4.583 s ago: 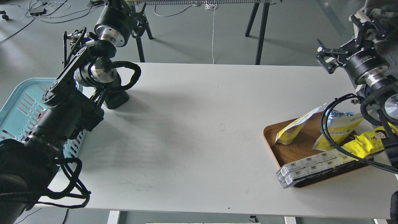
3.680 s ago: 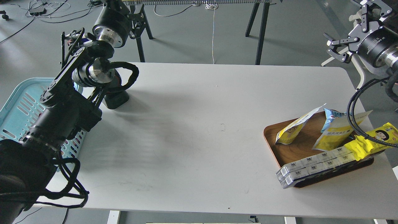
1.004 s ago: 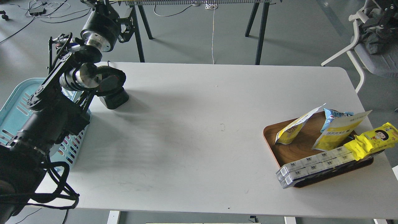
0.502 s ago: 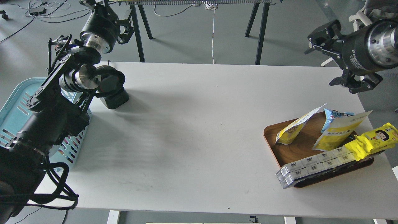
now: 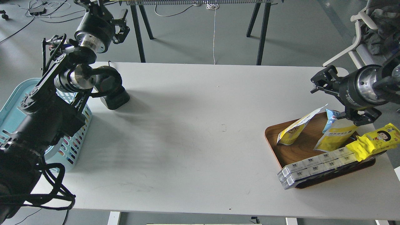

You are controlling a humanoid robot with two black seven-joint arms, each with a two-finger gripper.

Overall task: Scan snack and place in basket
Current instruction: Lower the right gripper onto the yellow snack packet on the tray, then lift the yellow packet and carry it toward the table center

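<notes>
The snack (image 5: 296, 126), a pouch with a white top and yellow bottom, leans at the left of the brown wooden tray (image 5: 295, 149) on the table's right side. My right gripper (image 5: 340, 99) is open and empty. It hovers just above the tray's back edge, up and to the right of the snack and not touching it. The light blue basket (image 5: 14, 100) stands off the table's left edge, partly hidden by my left arm. My left gripper (image 5: 103, 12) is raised at the far left beyond the table, open and empty.
A black scanner (image 5: 114, 97) stands on the table's back left. The tray also holds a yellow pouch with a light-blue packet behind it, a bright yellow cartoon-face packet (image 5: 373, 141) and a row of small white boxes (image 5: 314, 167). A chair (image 5: 359, 47) stands at the back right.
</notes>
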